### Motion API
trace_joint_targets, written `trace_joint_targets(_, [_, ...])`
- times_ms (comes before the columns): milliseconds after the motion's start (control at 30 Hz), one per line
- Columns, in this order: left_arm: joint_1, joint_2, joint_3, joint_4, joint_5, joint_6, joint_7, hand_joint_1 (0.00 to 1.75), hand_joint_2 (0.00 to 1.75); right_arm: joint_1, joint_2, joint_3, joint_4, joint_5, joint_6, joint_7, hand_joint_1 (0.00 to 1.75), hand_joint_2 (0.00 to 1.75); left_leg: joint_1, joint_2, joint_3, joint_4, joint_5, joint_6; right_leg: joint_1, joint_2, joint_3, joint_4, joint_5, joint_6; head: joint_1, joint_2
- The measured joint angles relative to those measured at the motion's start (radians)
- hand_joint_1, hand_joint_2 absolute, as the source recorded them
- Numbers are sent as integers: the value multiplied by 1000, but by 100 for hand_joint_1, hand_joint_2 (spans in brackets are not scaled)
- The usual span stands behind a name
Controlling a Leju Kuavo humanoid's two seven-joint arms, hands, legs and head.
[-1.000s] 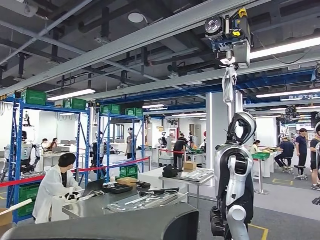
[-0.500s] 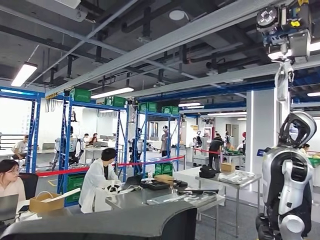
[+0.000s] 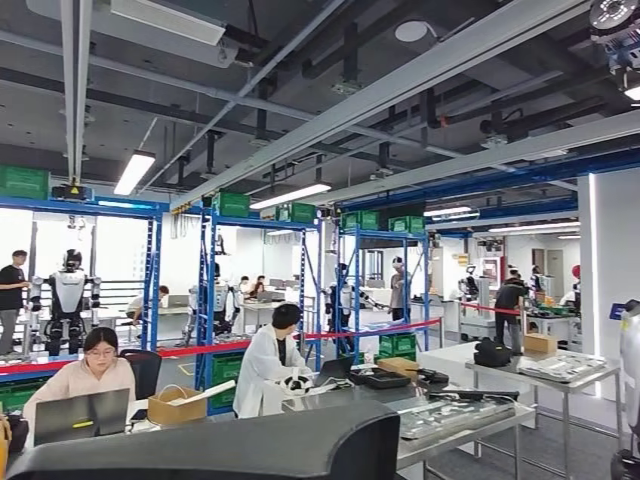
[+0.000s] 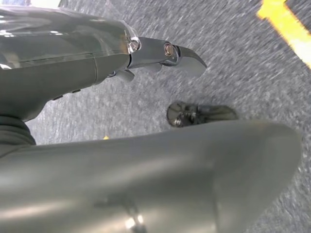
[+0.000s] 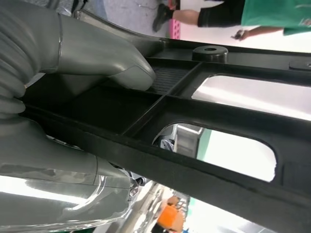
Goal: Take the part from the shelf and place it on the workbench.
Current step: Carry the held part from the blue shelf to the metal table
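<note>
Right wrist view showed the right hand (image 5: 73,97) gripping the black framed part (image 5: 205,126) across mid-frame, so I judged it mid-carry, needing the workbench (image 3: 453,415) at lower right; left hand's (image 4: 154,51) fingers untellable.

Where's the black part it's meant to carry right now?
The black part is in the right hand, seen in the right wrist view: the thumb lies on top of the frame.

head view level, wrist views close-up
</note>
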State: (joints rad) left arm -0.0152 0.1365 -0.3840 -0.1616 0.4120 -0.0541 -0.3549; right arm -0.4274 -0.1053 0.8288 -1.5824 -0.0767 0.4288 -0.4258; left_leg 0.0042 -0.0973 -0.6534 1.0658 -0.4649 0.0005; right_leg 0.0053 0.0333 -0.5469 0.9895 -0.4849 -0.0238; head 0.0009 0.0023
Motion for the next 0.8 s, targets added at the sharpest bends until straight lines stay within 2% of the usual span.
trace_joint_targets(67, [-4, 0, 0, 0, 3, 1, 1, 0, 0, 0, 2, 0, -1, -1, 0, 0, 175, 175, 0, 58, -48, 103, -62, -11, -2, -30, 4, -10, 4, 0, 0, 0])
trace_joint_targets(100, [-7, 0, 0, 0, 5, 2, 3, 0, 0, 1, 2, 0, -1, -1, 1, 0, 175, 175, 4, 72, -76, 164, -88, -17, -2, -46, 3, -10, 4, 0, 0, 0])
trace_joint_targets(133, [-8, 0, 0, 0, 6, 2, 5, 0, 0, 2, 2, 0, -1, -1, 1, 1, 175, 175, 10, 80, -95, 206, -101, -23, -3, -62, 3, -10, 3, 2, 0, 0])
trace_joint_targets(167, [-7, 0, 0, 0, 6, 3, 6, 0, 0, 3, 1, 0, 0, -1, 2, 2, 175, 175, 15, 85, -98, 216, -97, -29, -4, -76, 3, -10, 1, 4, 0, 0])
trace_joint_targets(200, [-6, 0, 0, 0, 7, 4, 8, 0, 0, 4, 2, 0, 0, -1, 2, 2, 175, 175, 22, 91, -81, 188, -76, -35, -5, -89, 4, -9, -1, 7, 0, 0])
trace_joint_targets(233, [-5, 0, 0, 0, 8, 5, 8, 0, 0, 3, 2, 0, 0, -2, 2, 3, 175, 175, 27, 104, -47, 128, -44, -42, -7, -101, 6, -6, -5, 13, 0, 0])
trace_joint_targets(267, [-6, 0, 0, 0, 8, 6, 9, 0, 0, 2, 2, 0, -1, -2, 2, 3, 175, 175, 28, 127, -12, 64, -20, -47, -7, -111, 6, -2, -10, 21, 0, 0])
trace_joint_targets(300, [-7, -1, 0, 0, 9, 7, 10, 0, 0, 1, 2, 0, -1, -2, 2, 3, 175, 175, 29, 145, 15, 11, -2, -45, -6, -121, 6, 5, -16, 29, 0, 0])
trace_joint_targets(333, [-9, -2, 0, 0, 10, 8, 11, 0, 0, -1, 2, 0, -1, -3, 2, 4, 175, 175, 27, 157, 30, -18, 5, -39, -4, -129, 6, 10, -20, 36, 0, 0])
trace_joint_targets(367, [-10, -3, 0, 0, 10, 8, 12, 0, 0, -3, 2, 0, -1, -3, 3, 4, 175, 175, 23, 159, 31, -25, 2, -28, -2, -136, 6, 13, -23, 42, 0, 0])
trace_joint_targets(433, [-9, -3, 0, 0, 11, 8, 14, 0, 0, -5, 2, 0, -1, -3, 3, 4, 175, 175, 20, 137, 28, -24, 4, -8, -6, -149, 11, 15, -28, 50, 0, 0])
trace_joint_targets(467, [-8, -3, 0, 0, 11, 9, 14, 0, 0, -5, 2, 0, -1, -4, 3, 4, 175, 175, 18, 127, 29, -25, 4, -2, -11, -140, 11, 22, -37, 54, 0, 0])
trace_joint_targets(500, [-7, -2, 0, 0, 11, 9, 13, 0, 0, -5, 2, 0, -2, -5, 3, 5, 175, 175, 18, 117, 29, -26, 5, 5, -14, -121, 2, 47, -56, 56, 0, 0])
trace_joint_targets(567, [-10, -2, 0, 0, 11, 10, 12, 0, 0, -5, 1, -2, -1, -8, 3, 7, 175, 175, 14, 98, 30, -27, 6, 16, -17, -67, -48, 160, -118, 54, 0, 0])
trace_joint_targets(600, [-11, -2, 0, 0, 12, 10, 12, 0, 0, -4, 0, -2, 0, -11, 3, 9, 175, 175, 11, 87, 30, -27, 6, 21, -16, -52, -84, 233, -146, 51, 0, 0])
trace_joint_targets(633, [-12, -2, 0, 0, 13, 8, 12, 0, 0, -2, -1, -3, 2, -14, 2, 12, 175, 175, 6, 77, 30, -27, 6, 24, -14, -43, -115, 289, -159, 47, 0, 0])
trace_joint_targets(667, [-12, -2, 0, 0, 14, 7, 12, 0, 0, 1, -1, -4, 4, -18, 1, 14, 175, 175, 2, 69, 31, -27, 6, 27, -11, -39, -133, 313, -155, 41, 0, 0])
trace_joint_targets(700, [-11, -2, 0, 0, 15, 5, 11, 0, 0, 2, -1, -5, 5, -22, 1, 16, 175, 175, -2, 60, 33, -27, 5, 29, -6, -36, -131, 295, -130, 33, 0, 0])
trace_joint_targets(767, [-10, -3, 0, 0, 16, 1, 10, 0, 0, 2, -1, -7, 5, -28, 0, 17, 175, 175, -6, 47, 38, -27, 4, 32, 9, -27, -84, 169, -53, 13, 0, 0])
trace_joint_targets(800, [-10, -4, 0, 0, 16, 0, 8, 0, 0, 1, -1, -8, 5, -30, 0, 17, 175, 175, -7, 42, 39, -28, 3, 32, 16, -22, -57, 104, -24, 3, 0, 0])
